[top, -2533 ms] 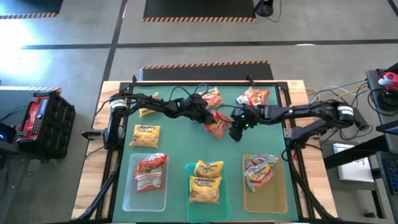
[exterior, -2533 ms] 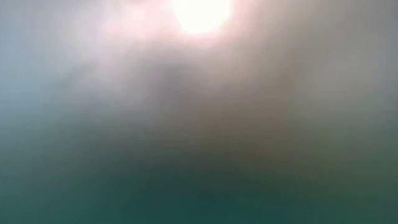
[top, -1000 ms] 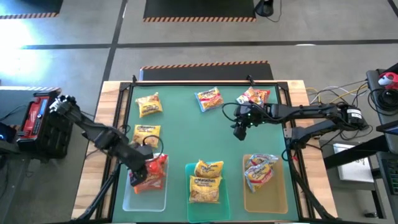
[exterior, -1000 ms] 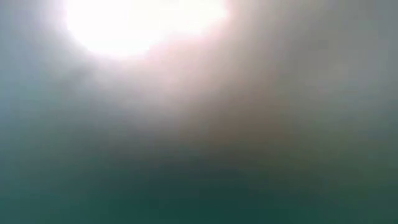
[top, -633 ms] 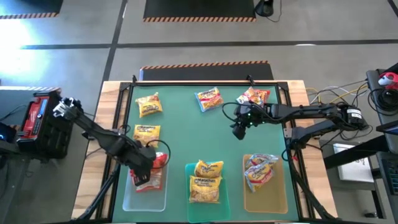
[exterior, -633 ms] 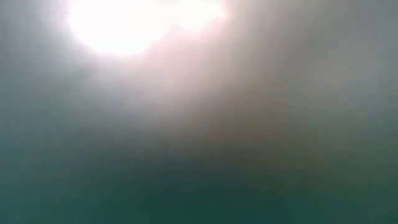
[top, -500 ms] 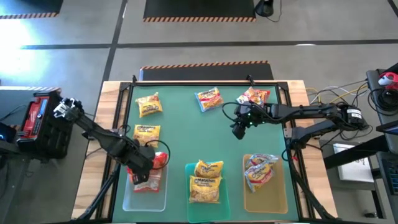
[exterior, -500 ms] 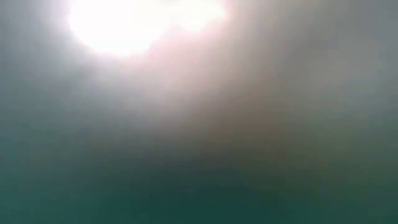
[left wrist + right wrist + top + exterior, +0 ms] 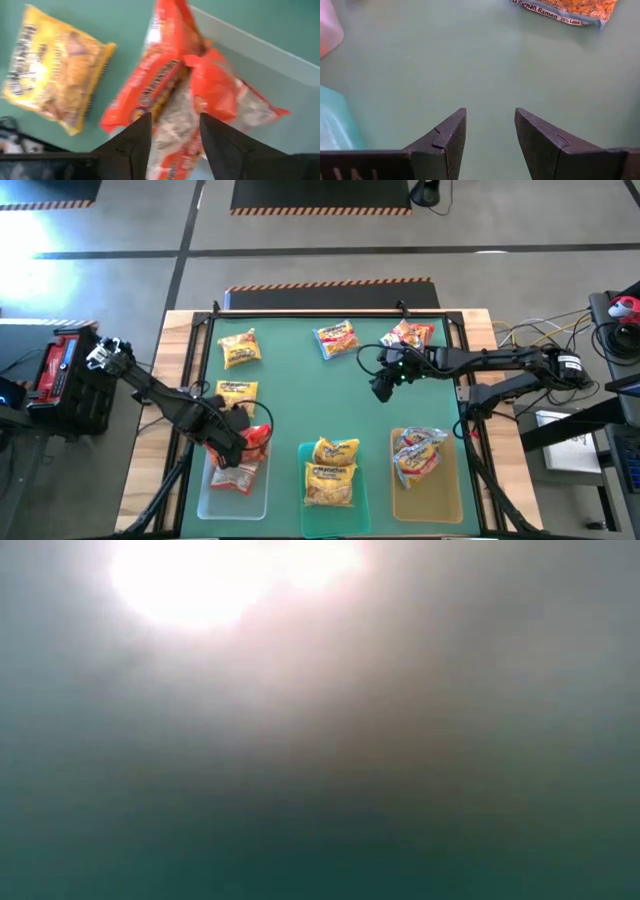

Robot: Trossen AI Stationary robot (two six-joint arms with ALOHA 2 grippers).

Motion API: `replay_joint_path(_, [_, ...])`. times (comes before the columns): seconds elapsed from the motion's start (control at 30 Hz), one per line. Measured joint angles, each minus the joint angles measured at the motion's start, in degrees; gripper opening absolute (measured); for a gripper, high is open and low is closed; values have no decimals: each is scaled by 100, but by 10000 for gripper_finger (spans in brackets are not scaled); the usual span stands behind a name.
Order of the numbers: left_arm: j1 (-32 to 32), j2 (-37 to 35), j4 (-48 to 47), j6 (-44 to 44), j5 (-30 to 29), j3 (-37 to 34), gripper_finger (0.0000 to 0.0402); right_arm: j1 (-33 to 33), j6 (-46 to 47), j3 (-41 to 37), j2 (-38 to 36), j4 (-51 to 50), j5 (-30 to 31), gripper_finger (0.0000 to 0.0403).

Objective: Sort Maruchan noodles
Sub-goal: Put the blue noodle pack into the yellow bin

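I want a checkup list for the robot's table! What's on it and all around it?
Surface: green mat, wooden edges.
Job's things: red packets in the clear tray; yellow packets in the teal tray; packets in the amber tray; five loose packets on the mat.
Clutter: nothing seen.
Grippers: left tool open above the clear tray; right tool open, empty, over bare mat.
Cables: wires right of the table.
Surroundings: red-black case, striped floor tape.

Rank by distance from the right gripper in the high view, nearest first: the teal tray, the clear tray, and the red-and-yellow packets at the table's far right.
From the right gripper:
1. Red-and-yellow packets, just beyond it.
2. Teal tray, near edge, middle.
3. Clear tray, near-left corner.
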Motion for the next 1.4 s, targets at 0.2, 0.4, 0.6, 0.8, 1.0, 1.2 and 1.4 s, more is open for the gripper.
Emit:
replay_joint_path(0.2, [122, -66, -129, -216, -508, 2, 162, -12, 496, 22, -12, -18, 6, 160])
replay_joint_path(0.4, [383, -183, -103, -276, -914, 3, 162, -144, 770, 555, -42, -100, 21, 160])
replay_joint_path(0.6, [749, -316, -77, 70, -1364, 4, 162, -300, 741, 1460, -42, -1354, 691, 160])
replay_joint_path(0.8, [1483, -433, 594, 1077, -1779, 0, 162, -426, 747, 2337, -42, -3454, 1867, 160])
replay_joint_path(1.0, [2577, -306, 2416, 2600, -1464, -2, 162, -614, 281, 2675, -42, -4333, 2120, 160])
replay_joint_path(1.2, [3406, 66, 3708, 3020, -1028, -7, 162, -837, -117, 2324, -42, -4021, 2136, 160])
replay_joint_path(1.4, [3800, 518, 4405, 2832, -821, -9, 162, -946, 124, 1245, 45, -824, 1727, 160])
